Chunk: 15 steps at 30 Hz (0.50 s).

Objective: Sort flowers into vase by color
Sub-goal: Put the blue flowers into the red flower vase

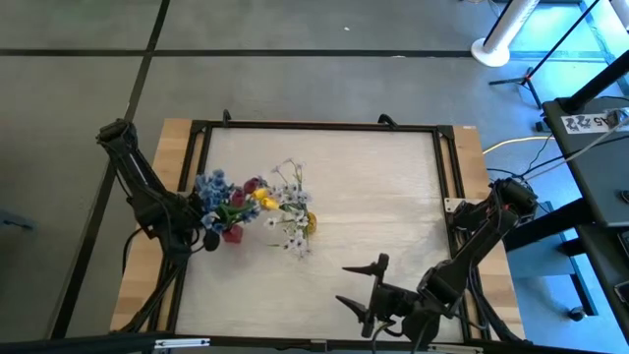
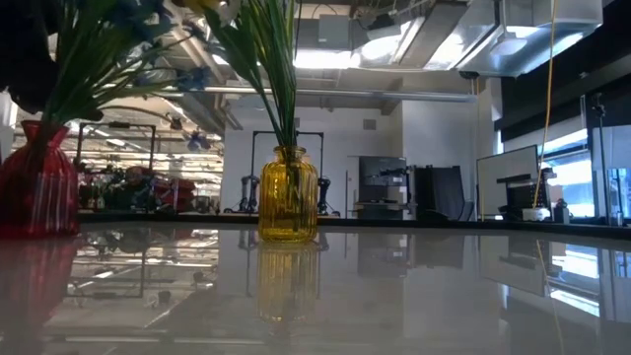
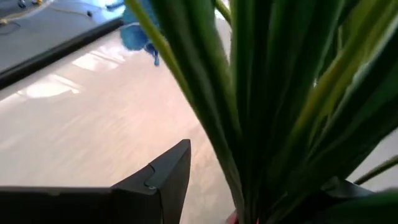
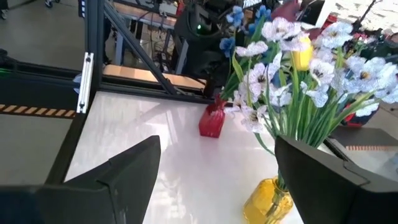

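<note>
Left claw [image 1: 208,234]: dark, angular, matte fingers, low over the desk's left part beside the red vase. One wedge-shaped finger [image 3: 163,184] shows in the left wrist view with a dense sheaf of long green stems [image 3: 273,106] to the right of it, clear of it. Whether the fingers close on the stems cannot be told.

Right claw [image 1: 362,287]: dark two-finger claw at the desk's near edge, right of centre, spread wide and holding nothing. Both broad flat fingers frame the two vases in the right wrist view.

Small red ribbed glass vase [image 2: 37,187]: bulbous body, narrow neck, translucent. It stands upright on the desk's left side, with thin green stems fanning from its mouth. Blue clustered blooms [image 1: 211,186] and dark red buds [image 1: 253,185] spread above it.

Small amber-yellow ribbed glass vase [image 2: 288,195]: rounded jar shape, translucent, upright, near the red one toward the desk's centre. It carries straight green stems topped by white wispy sprigs [image 4: 323,74] with papery petals and a yellow tulip [image 4: 301,52].

Desk [image 1: 373,197]: pale, smooth, glossy top that mirrors the vases in the low view. It has a black metal frame and light wooden side strips.
</note>
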Each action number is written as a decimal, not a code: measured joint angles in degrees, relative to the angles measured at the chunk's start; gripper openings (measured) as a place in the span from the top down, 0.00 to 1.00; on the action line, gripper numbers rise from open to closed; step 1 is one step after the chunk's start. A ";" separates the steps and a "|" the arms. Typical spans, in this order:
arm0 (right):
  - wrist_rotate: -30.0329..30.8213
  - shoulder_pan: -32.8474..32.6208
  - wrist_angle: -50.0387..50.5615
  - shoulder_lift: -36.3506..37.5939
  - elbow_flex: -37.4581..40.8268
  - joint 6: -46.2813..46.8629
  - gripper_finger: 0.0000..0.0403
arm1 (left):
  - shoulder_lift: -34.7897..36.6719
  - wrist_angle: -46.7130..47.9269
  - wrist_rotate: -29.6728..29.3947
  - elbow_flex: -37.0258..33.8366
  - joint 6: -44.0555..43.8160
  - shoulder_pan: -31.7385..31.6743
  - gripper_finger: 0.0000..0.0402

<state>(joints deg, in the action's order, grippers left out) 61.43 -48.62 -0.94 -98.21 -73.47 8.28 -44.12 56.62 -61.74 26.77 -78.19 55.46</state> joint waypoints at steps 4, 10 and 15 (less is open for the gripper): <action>0.01 -0.02 0.25 -0.02 0.00 -0.44 0.22 | 0.00 1.27 2.85 1.96 2.23 0.02 0.54; 0.02 -0.09 -0.23 -0.02 0.00 -1.23 0.22 | 0.02 5.98 4.14 6.89 2.27 0.02 0.54; -0.30 -0.09 -0.21 -0.02 0.00 -1.25 0.22 | 0.02 7.81 8.03 8.98 2.10 0.02 0.54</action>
<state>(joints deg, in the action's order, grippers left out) 61.12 -48.71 -1.15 -98.24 -73.47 7.03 -44.10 64.43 -53.71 35.75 -76.09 55.48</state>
